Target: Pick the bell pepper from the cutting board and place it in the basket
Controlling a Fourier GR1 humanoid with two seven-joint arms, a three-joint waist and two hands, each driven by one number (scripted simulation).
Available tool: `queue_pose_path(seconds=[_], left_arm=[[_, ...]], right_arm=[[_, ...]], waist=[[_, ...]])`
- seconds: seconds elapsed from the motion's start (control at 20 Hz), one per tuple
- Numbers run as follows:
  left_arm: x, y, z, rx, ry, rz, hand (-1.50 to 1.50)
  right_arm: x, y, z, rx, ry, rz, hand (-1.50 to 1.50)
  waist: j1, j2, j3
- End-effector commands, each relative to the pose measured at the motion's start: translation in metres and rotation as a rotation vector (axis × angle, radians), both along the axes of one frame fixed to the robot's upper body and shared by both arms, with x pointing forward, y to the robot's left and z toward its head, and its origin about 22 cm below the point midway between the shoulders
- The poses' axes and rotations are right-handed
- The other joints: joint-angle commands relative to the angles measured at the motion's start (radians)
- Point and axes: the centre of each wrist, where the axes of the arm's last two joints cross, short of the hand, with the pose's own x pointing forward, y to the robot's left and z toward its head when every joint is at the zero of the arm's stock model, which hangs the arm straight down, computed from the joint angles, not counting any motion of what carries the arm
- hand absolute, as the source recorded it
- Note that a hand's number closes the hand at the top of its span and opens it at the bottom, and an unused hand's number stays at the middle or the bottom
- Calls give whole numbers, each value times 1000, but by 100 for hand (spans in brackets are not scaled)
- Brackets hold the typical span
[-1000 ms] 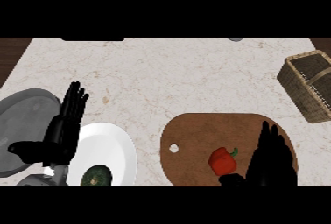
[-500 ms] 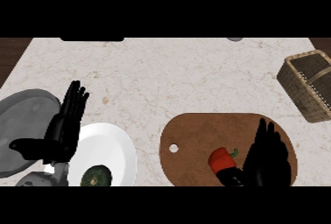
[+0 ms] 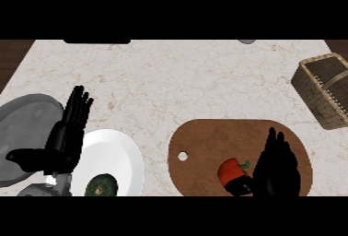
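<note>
Red bell pepper lies on the brown cutting board, wicker basket apart.

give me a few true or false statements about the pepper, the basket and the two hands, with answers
1. The pepper lies on the cutting board. True.
2. The basket stands on the cutting board. False: it stands on the counter, off to the far right.
3. The right hand is just to the right of the pepper. True.
4. The left hand grips the white plate. False: it is open, fingers straight, by the plate's left edge.
</note>
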Motion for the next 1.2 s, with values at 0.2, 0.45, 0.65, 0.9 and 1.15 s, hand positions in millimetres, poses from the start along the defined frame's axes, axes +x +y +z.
queue_pose_path(seconds=[0.2,0.45,0.65,0.9,1.15], left_arm=[[-10,1,-12,11,18,-2,0],[-11,6,-10,4,12,15,0],[6,3,7,-7,6,-4,0],[-3,2,7,11,-3,15,0],[0,9,4,1,-3,-4,0]], right_arm=[[0,11,-3,39,81,-177,-150],[0,13,-16,42,97,-190,-150],[-2,16,-27,32,118,-191,-150],[9,7,-19,45,107,-220,-150],[17,15,-34,60,164,-161,150]], waist=[[-2,0,1],[1,0,1],[-7,2,2],[-1,0,2],[4,2,2]])
